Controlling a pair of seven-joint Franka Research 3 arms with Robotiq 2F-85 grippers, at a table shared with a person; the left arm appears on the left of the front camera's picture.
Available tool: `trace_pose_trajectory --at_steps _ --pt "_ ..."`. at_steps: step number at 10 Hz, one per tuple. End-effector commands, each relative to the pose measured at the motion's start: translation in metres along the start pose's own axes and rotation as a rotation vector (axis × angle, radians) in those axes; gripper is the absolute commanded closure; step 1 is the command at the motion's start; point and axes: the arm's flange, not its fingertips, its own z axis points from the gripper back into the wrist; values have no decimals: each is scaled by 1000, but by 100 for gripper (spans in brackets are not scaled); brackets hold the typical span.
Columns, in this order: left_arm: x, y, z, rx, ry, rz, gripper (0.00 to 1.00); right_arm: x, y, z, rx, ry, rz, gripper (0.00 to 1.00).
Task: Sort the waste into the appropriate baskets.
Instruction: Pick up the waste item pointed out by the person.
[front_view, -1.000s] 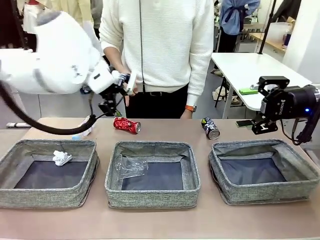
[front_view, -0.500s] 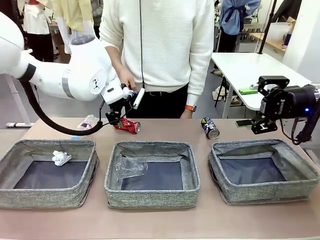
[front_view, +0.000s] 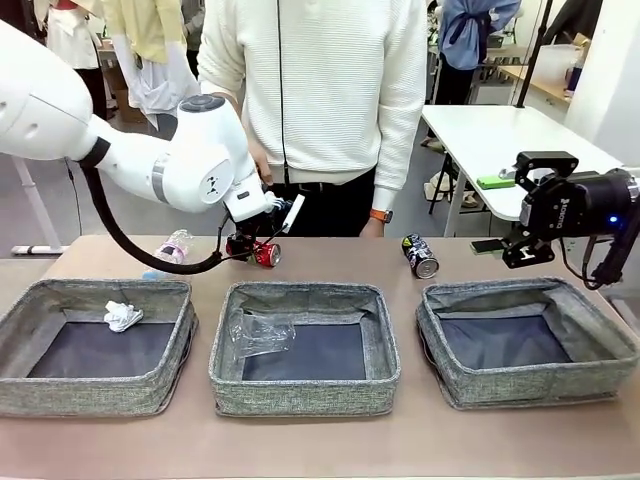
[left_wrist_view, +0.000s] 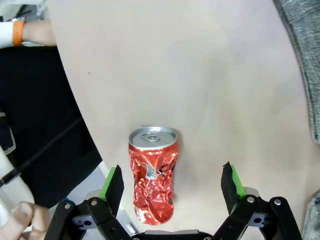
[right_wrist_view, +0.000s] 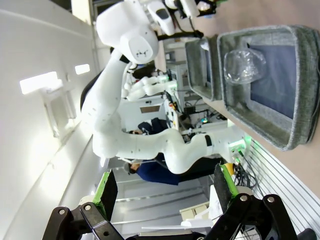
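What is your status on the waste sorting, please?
Left gripper open, jaws either side of red can on table. Right gripper open, empty, by right basket. Person's hand close to left gripper.

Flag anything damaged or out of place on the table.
The red drink can is badly crumpled along its body and lies on its side on the table, between the fingers of the open left gripper, not gripped. The dark can also lies tipped over behind the right basket. Nothing looks spilled.

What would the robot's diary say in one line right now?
left gripper: open, either side of dented red drink can lying on table | right gripper: open, empty | stage: can not yet gripped
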Motion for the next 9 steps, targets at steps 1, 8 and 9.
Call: trace_pose_trajectory --at_steps 1,8,9 --pt "3 20 -6 -20 35 -8 0 0 5 3 -10 13 -13 0" --pt "-11 29 -44 -114 58 -1 0 0 5 3 -10 13 -13 0" --pt "-12 28 -46 -126 54 -4 0 0 5 3 -10 13 -13 0"
